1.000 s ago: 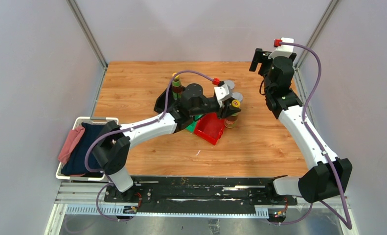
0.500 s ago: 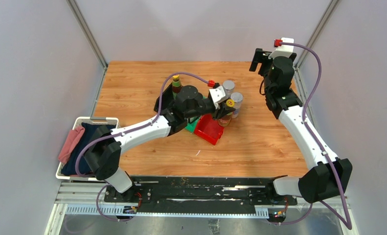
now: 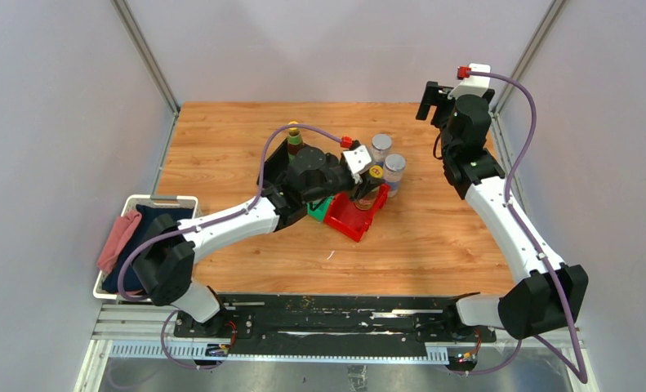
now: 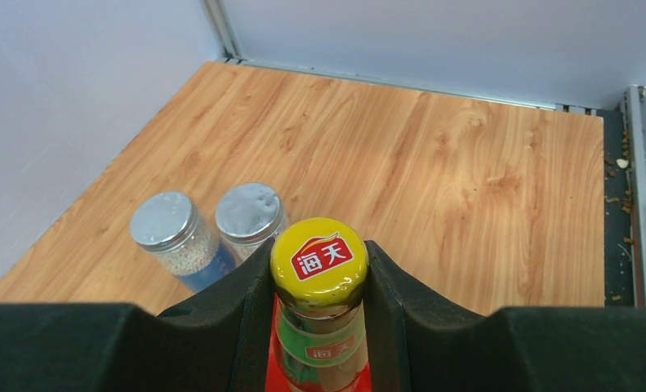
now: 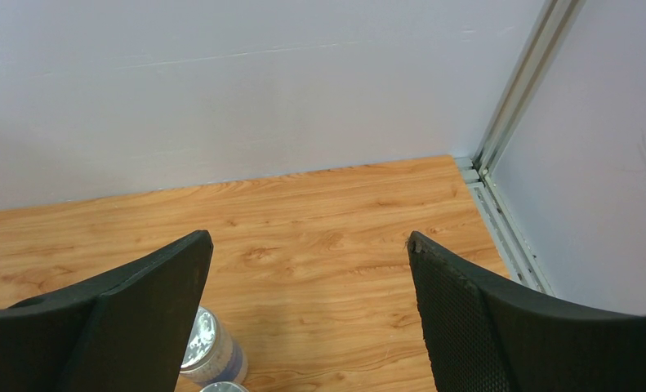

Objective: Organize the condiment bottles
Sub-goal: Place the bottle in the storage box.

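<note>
My left gripper (image 3: 371,184) is shut on the neck of a dark brown bottle with a yellow cap (image 3: 374,173), holding it upright over the far end of the red bin (image 3: 348,219). In the left wrist view the cap (image 4: 319,257) sits between my fingers (image 4: 221,302), with red below it. Two silver-lidded shakers (image 3: 380,146) (image 3: 394,166) stand just behind the bin, also in the left wrist view (image 4: 172,234) (image 4: 250,216). A second brown bottle (image 3: 294,136) stands behind my left arm. My right gripper (image 3: 434,100) is open and empty, high at the back right. The black-capped bottles are hidden.
A green bin (image 3: 319,212) touches the red bin's left side, mostly under my left arm. A white basket with cloths (image 3: 111,273) hangs at the table's left edge. In the right wrist view one shaker (image 5: 211,353) shows below my left finger.
My left gripper has carried the yellow-capped bottle slightly leftwards over the red bin. The shakers now show fully. The right arm has not moved.
</note>
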Available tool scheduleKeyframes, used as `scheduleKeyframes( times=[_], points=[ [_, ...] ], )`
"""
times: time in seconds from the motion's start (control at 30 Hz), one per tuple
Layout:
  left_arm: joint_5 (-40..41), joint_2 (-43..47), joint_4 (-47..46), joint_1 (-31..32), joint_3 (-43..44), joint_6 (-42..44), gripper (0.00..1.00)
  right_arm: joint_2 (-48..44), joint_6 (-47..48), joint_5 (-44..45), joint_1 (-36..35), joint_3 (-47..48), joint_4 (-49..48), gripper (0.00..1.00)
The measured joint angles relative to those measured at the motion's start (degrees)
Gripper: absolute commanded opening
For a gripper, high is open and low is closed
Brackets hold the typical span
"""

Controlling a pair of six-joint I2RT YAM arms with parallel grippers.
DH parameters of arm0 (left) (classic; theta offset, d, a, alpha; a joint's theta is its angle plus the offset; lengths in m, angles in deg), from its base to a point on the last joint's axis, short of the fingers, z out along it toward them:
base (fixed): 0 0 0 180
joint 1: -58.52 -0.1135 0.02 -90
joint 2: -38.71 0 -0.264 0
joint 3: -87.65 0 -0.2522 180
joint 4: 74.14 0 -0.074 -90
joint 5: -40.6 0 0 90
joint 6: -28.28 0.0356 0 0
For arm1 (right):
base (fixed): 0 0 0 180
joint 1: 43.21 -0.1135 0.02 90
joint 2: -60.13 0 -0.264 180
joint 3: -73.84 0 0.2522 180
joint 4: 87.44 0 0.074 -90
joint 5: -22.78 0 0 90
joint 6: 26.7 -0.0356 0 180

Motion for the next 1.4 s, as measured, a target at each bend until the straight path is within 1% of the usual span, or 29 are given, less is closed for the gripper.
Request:
scheduleKeyframes(
  times=[0.23, 0.43, 0.83, 1.17, 1.4],
  points=[
    [3.9, 1.4, 0.4, 0.0, -0.9, 0.5, 0.0, -0.1, 0.0, 0.0, 0.0, 0.0, 0.0, 0.93],
    [5.6, 2.6, 2.2, -0.6, -1.0, 0.4, 0.0, -0.1, 0.0, -0.1, 0.0, -0.1, 0.0, 0.93],
    [5.1, 7.2, 5.6, -8.5, -0.7, -1.7, 0.0, -0.1, -0.1, -0.5, 0.0, -0.2, 0.0, 0.93],
    [4.4, 7.2, 10.3, -10.6, 2.2, -2.8, 0.0, -0.1, -0.1, -0.5, 0.0, -0.3, 0.0, 0.93],
    [4.5, 7.2, 13.5, -10.7, 6.7, -3.1, 0.0, -0.1, -0.1, -0.5, 0.0, -0.3, 0.0, 0.93]
  ],
)
